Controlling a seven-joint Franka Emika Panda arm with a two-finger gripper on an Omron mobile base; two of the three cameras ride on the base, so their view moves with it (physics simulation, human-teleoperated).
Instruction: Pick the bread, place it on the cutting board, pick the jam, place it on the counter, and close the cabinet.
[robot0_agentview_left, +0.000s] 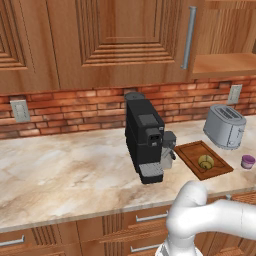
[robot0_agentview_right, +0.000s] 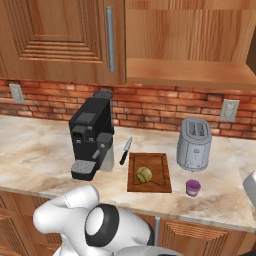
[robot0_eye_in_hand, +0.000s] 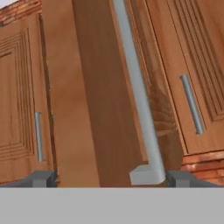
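Observation:
The bread (robot0_agentview_right: 144, 174) (robot0_agentview_left: 205, 161) lies on the dark cutting board (robot0_agentview_right: 159, 165) (robot0_agentview_left: 192, 152). The purple jam (robot0_agentview_right: 193, 187) (robot0_agentview_left: 247, 161) stands upright on the counter (robot0_agentview_right: 35, 145) (robot0_agentview_left: 65, 170), right of the board and in front of the toaster. The cabinet (robot0_agentview_right: 190, 50) (robot0_agentview_left: 225, 45) stands open, its shelf bare. In the hand view my gripper (robot0_eye_in_hand: 113, 179) is open, close up against the edge of the swung-out cabinet door (robot0_eye_in_hand: 96, 87). The door's silver bar handle (robot0_eye_in_hand: 135, 87) ends between my fingertips (robot0_eye_in_hand: 41, 178). Whether they touch the door cannot be told.
A black coffee machine (robot0_agentview_right: 91, 137) (robot0_agentview_left: 145, 140) stands left of the board, with a knife (robot0_agentview_right: 125, 150) lying between them. A silver toaster (robot0_agentview_right: 194, 144) (robot0_agentview_left: 224, 126) sits behind the jam. Closed cabinet doors (robot0_eye_in_hand: 192, 65) flank the open one.

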